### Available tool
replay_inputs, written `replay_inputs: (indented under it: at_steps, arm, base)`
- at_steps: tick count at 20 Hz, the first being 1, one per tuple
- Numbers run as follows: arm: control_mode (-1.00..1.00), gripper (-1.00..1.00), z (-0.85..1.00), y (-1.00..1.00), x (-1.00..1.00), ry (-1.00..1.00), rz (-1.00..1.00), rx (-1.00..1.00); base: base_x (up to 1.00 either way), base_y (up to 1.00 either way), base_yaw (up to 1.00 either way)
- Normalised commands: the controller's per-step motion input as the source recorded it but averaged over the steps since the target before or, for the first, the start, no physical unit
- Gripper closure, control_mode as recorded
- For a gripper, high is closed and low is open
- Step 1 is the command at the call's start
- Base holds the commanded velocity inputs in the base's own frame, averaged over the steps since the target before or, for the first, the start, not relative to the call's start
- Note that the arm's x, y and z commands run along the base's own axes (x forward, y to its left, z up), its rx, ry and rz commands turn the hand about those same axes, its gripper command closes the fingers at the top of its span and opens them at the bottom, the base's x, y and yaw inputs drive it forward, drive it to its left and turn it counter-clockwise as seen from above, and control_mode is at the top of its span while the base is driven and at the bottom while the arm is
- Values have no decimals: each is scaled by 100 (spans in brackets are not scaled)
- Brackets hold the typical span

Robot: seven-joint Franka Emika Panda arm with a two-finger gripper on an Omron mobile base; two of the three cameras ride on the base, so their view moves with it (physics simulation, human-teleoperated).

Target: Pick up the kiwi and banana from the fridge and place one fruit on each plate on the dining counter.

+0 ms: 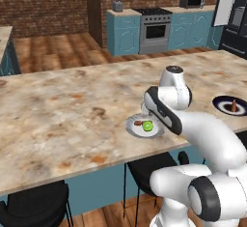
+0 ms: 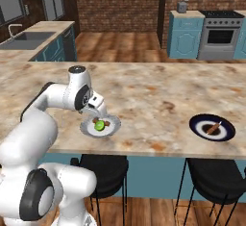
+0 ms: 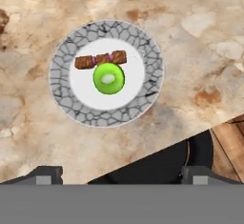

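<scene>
Kiwi (image 3: 108, 78) sits on the pale grey plate (image 3: 64, 56), roughly centre of its white inner area, cut face up w/ a pale core. Just above it in hand view, touching or nearly so, a short brown segmented stick-like item (image 3: 100, 59); can't tell what it is. Kiwi also seen in left base view (image 1: 147, 125) and right base view (image 2: 99, 125), same plate (image 1: 134, 130) (image 2: 88, 130).

Grey plate is on the dining counter (image 1: 62, 110), near its front edge, w/ a black stool seat (image 3: 157, 166) below that edge.

Gripper (image 3: 121, 174) hangs above the plate, pointing down at it, jaws spread wide, nothing between them. Fingertips (image 3: 44, 174) at bottom of hand view, one each side, both clear of plate and kiwi. From the base cams the hand (image 2: 96, 106) sits just over the plate's rear rim; arm folded low over the counter.

Dark navy plate (image 2: 228, 130) is further along the same counter, well apart from the grey one, towards the robot's right. A small brown elongated thing w/ an orange tint lies on it (image 2: 214, 127) (image 1: 234, 105), doesn't look like the banana, too small to be sure of detail. Navy plate in left base view (image 1: 223, 106) at right edge.

Bkgd: teal cabinets and stove (image 1: 155, 30), dark fridge (image 1: 236, 23) w/ door open at far right.
</scene>
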Motion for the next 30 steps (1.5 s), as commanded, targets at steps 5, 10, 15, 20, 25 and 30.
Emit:
replay_inputs:
  at_steps: [5,10,15,20,25,30]
  arm:
    - [-100,-100,70,0,-90,-3,0,0]
    - [-100,-100,53,4,-90,0,0,0]
    - [-100,-100,38,4,-72,-11,0,-1]
    - [-100,-100,15,1,-49,-19,1,-3]
    - [-100,-100,1,0,-46,-23,4,0]
    - [100,-100,0,0,-7,-2,0,0]
  base:
    - [0,0,0]
    - [0,0,0]
    - [0,0,0]
    - [0,0,0]
    - [0,0,0]
    - [-2,0,0]
